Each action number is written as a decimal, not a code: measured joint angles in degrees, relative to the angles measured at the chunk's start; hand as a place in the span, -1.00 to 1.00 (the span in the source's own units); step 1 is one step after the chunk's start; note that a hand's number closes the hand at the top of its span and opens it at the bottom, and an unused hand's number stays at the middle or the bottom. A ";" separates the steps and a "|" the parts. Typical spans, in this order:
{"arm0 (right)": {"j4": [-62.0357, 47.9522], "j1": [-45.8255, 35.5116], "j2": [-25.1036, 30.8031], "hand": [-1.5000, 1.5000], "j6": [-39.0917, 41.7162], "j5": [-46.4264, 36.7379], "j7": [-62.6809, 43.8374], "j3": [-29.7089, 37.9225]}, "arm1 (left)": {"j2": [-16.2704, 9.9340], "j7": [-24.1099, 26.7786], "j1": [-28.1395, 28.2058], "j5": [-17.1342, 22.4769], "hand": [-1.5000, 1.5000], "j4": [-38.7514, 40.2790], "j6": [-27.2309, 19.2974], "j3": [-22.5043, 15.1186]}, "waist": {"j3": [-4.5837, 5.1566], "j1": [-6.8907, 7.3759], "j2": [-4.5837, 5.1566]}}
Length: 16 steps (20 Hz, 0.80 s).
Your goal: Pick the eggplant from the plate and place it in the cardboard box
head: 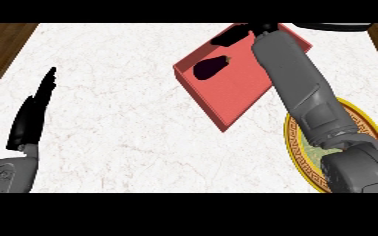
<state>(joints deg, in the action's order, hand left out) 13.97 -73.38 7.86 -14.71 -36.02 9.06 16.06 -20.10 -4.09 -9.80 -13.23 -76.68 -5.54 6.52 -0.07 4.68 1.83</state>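
Grey right forearm over red box (235,92), eggplant (210,67) inside

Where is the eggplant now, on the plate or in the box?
In the box: the eggplant lies on the red box floor, apart from the plate.

Dark purple eggplant (209,67), red box (236,87), gold-patterned plate (299,150)

Right forearm (303,87) covers the box's (229,87) right side and far corner. Right hand (260,28) mostly hidden at the top band; its fingers cannot be made out. Plate (295,145) partly hidden under the same arm, right part cut by the frame edge. Left forearm (13,172) cut at the lower left corner.
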 measured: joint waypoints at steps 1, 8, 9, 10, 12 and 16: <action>0.29 0.30 -0.20 -1.00 -1.13 0.75 1.26 0.82 | -0.21 -0.13 -0.14 0.18 0.00 0.07 0.27 0.20 | 0.01 -0.12 -0.02; 1.48 0.92 4.57 -1.00 -0.14 8.10 7.92 8.37 | -0.14 -0.18 1.28 0.23 0.00 -1.23 0.15 0.62 | -0.02 -0.93 -0.34; 1.46 1.11 5.41 -1.00 0.88 9.08 9.04 9.28 | -0.32 -0.30 1.12 0.31 0.00 -1.03 0.29 0.83 | -0.01 -1.07 -0.35; 1.40 1.39 6.29 -1.00 1.72 9.96 9.98 10.11 | -0.30 0.28 1.67 0.39 0.00 -0.95 0.30 0.99 | -0.01 -1.16 -0.40; 1.16 1.44 8.64 -1.00 4.12 11.40 10.81 11.45 | -0.07 0.51 1.95 -0.04 0.00 -0.50 -0.05 0.93 | 0.00 -1.53 -0.50; 0.71 3.65 13.79 -1.00 8.25 13.52 12.56 13.45 | 0.12 -0.28 1.34 -0.44 0.00 -0.27 -0.57 1.24 | 0.01 -2.32 -0.77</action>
<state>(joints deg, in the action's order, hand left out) 14.68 -69.73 21.65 -6.46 -22.50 21.61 29.51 -19.99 -4.36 -8.46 -13.68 -76.95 -6.11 7.76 -0.06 2.36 1.06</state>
